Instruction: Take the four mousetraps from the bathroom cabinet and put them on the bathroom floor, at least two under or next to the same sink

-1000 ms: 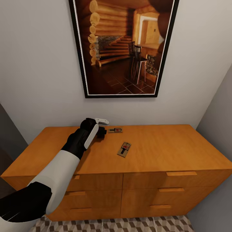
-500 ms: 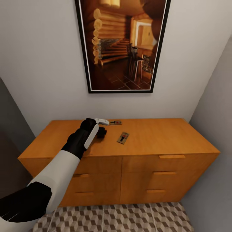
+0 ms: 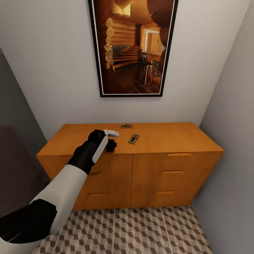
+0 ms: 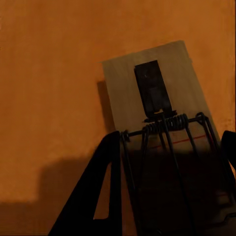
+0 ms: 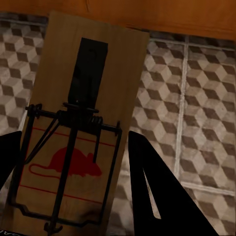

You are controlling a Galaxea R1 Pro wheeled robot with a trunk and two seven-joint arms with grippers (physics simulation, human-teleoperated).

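The orange-brown cabinet point(image 3: 176, 135) stands against the wall. On its top lie two mousetraps, one at the back point(image 3: 126, 126) and one nearer the front point(image 3: 133, 139). My left gripper point(image 3: 112, 144) hovers over the cabinet's left front part. In the left wrist view it point(image 4: 172, 140) is shut on a third mousetrap point(image 4: 123, 83) just above the cabinet top point(image 4: 49, 73). In the right wrist view my right gripper point(image 5: 73, 140) is shut on a fourth mousetrap point(image 5: 123, 64) with a red mouse print, held over the cube-patterned floor point(image 5: 206, 98).
A large framed picture point(image 3: 132, 46) hangs above the cabinet. A grey wall point(image 3: 233, 141) closes in on the right and a dark panel point(image 3: 14, 169) on the left. Patterned floor tiles point(image 3: 141, 229) spread in front of the drawers point(image 3: 176, 169).
The whole view has drawn back from the cabinet, which looks smaller, and more floor shows. My left arm keeps its place in the picture, and the two traps stay on the top.
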